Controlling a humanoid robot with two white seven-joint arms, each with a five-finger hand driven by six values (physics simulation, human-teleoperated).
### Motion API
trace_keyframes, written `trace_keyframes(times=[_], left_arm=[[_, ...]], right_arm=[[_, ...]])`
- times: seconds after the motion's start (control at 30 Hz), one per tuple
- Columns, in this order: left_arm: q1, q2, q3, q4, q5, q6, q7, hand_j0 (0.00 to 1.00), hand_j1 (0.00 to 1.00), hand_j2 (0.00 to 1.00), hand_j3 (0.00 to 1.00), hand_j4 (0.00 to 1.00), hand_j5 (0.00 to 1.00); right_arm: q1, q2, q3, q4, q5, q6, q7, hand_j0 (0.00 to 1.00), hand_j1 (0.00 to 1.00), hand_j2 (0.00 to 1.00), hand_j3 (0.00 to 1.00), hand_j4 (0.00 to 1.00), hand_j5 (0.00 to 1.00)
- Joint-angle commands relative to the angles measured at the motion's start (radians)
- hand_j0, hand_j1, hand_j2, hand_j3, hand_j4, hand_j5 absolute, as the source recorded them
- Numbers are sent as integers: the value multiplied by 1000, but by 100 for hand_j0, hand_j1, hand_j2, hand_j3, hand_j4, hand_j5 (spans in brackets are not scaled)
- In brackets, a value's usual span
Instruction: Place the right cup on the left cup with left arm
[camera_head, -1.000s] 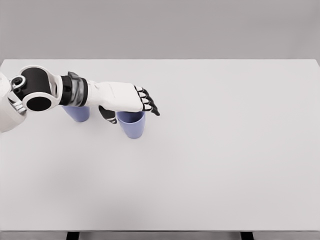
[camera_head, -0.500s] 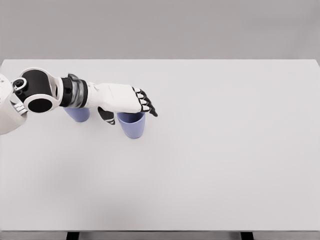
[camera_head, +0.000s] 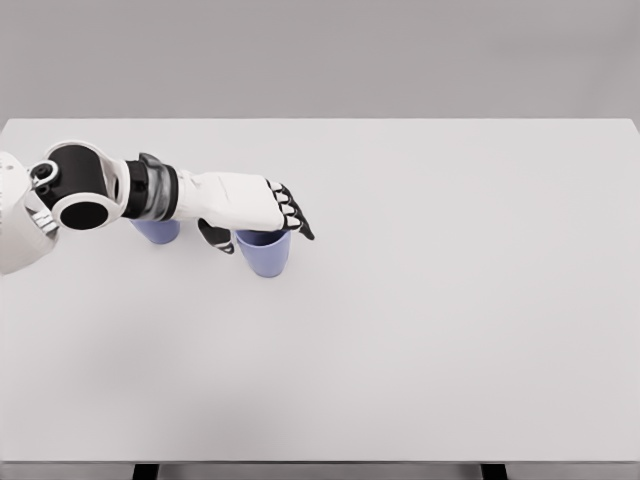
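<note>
Two blue-violet cups stand on the white table (camera_head: 450, 300). The right cup (camera_head: 264, 257) is upright, and my left hand (camera_head: 262, 236) hovers right over its rim, palm down. The black thumb (camera_head: 216, 237) hangs at the cup's left side. The black fingertips (camera_head: 298, 218) reach past the rim to the right, relaxed and not closed on the cup. The left cup (camera_head: 157, 231) stands further left, mostly hidden behind my forearm (camera_head: 150, 188). No right arm shows.
My left shoulder and upper arm (camera_head: 60, 185) fill the table's left edge. The table's far edge meets a grey wall.
My left hand has sunk a little and drawn slightly left, covering more of the right cup's rim. Neither cup has moved.
</note>
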Motion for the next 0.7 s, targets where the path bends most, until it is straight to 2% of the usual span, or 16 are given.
trace_keyframes(times=[0.0, 0.1, 0.17, 0.27, 0.53, 0.67], left_arm=[[0, 0, 1, 1, 2, 1, 0, 95, 95, 95, 95, 95, 95], [0, 0, 1, 1, 1, 3, 0, 92, 92, 92, 92, 92, 92], [0, 0, 1, 1, 1, 3, 0, 84, 84, 84, 84, 84, 84], [2, 1, 1, 1, -1, 3, 0, 77, 77, 77, 77, 77, 77], [2, 3, 2, -2, -6, 0, 0, 70, 70, 70, 70, 70, 70], [-2, 7, 4, -5, -1, 0, 0, 70, 70, 70, 70, 70, 70]], right_arm=[[0, 0, 0, 0, 0, 0, 0, 100, 100, 100, 100, 100, 100], [0, 0, 0, 0, 0, 0, 0, 100, 100, 100, 100, 100, 100], [0, 0, 0, 0, 0, 0, 0, 100, 100, 100, 100, 100, 100], [0, 0, 0, 0, -1, 0, 0, 100, 100, 100, 100, 100, 100], [0, 0, 0, 0, -1, 0, 0, 100, 100, 100, 100, 100, 100], [0, 0, 0, 0, 0, 0, 0, 100, 100, 100, 100, 100, 100]])
